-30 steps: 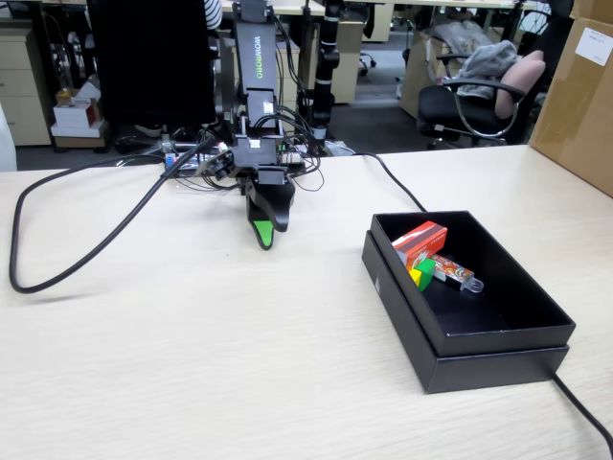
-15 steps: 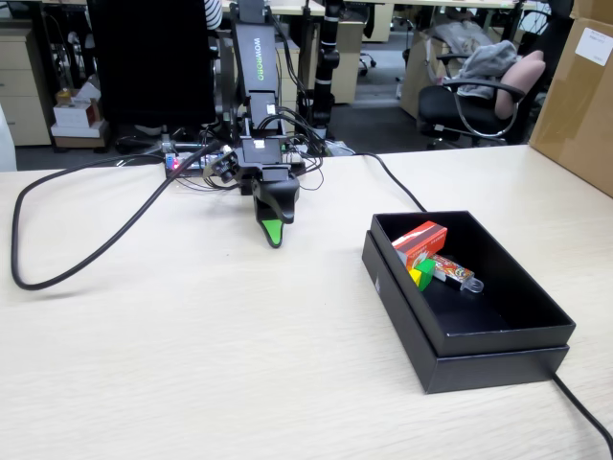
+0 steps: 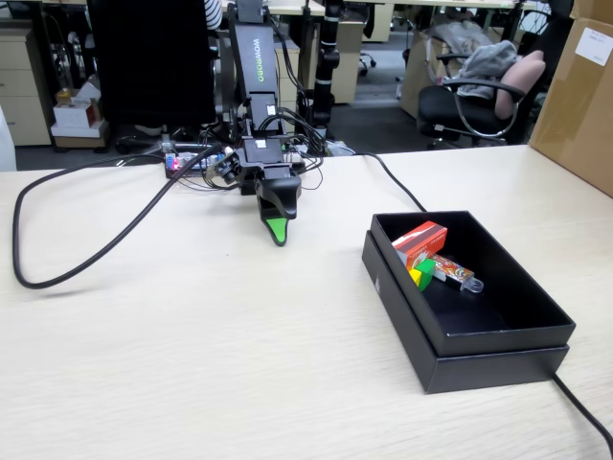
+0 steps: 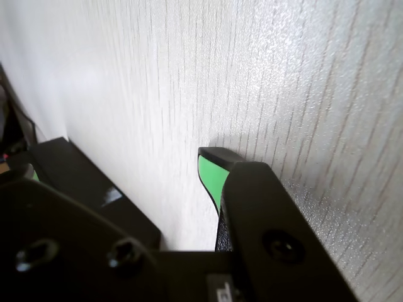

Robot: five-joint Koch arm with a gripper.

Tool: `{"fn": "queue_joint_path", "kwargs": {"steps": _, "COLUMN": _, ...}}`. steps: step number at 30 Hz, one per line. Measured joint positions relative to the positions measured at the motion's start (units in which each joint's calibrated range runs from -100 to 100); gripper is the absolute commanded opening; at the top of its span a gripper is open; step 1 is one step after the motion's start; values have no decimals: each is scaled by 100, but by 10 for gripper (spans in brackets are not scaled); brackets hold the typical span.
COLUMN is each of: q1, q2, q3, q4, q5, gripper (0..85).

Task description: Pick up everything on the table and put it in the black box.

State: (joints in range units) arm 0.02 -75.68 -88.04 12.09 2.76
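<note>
The end effector (image 3: 277, 233) has shifted slightly right since a second ago, hanging over the beige tabletop (image 3: 192, 355); whether clenched, I cannot tell. Red packet (image 3: 420, 241) and yellow cube (image 3: 422, 278) lie in the black box (image 3: 498, 355).

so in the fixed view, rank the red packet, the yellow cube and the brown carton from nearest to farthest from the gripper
1. Red packet, in the black box, at its back-left corner, right of the gripper.
2. Yellow cube, just below the packet in the box.
3. Brown carton, far right edge.
</note>
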Motion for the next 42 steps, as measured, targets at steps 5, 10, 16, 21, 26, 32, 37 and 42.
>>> {"fn": "queue_joint_path", "kwargs": {"steps": 5, "q1": -20, "q2": -13, "q3": -73, "q4": 90, "q5": 5, "gripper": 491}}
{"fn": "queue_joint_path", "kwargs": {"steps": 10, "q1": -20, "q2": -13, "q3": -73, "q4": 90, "q5": 0, "gripper": 491}}
{"fn": "queue_joint_path", "kwargs": {"steps": 16, "q1": -15, "q2": -13, "q3": -73, "q4": 90, "q5": 0, "gripper": 491}}
{"fn": "queue_joint_path", "kwargs": {"steps": 21, "q1": -15, "q2": -13, "q3": -73, "q4": 90, "q5": 5, "gripper": 491}}
{"fn": "queue_joint_path", "kwargs": {"steps": 26, "q1": -20, "q2": -13, "q3": -73, "q4": 90, "q5": 0, "gripper": 491}}
{"fn": "queue_joint_path", "kwargs": {"steps": 32, "q1": -15, "q2": -13, "q3": -73, "q4": 90, "q5": 0, "gripper": 491}}
{"fn": "queue_joint_path", "kwargs": {"steps": 37, "q1": -20, "q2": -13, "q3": -73, "q4": 90, "q5": 0, "gripper": 491}}
{"fn": "queue_joint_path", "kwargs": {"steps": 42, "q1": -20, "q2": -13, "q3": -73, "q4": 90, "q5": 5, "gripper": 491}}
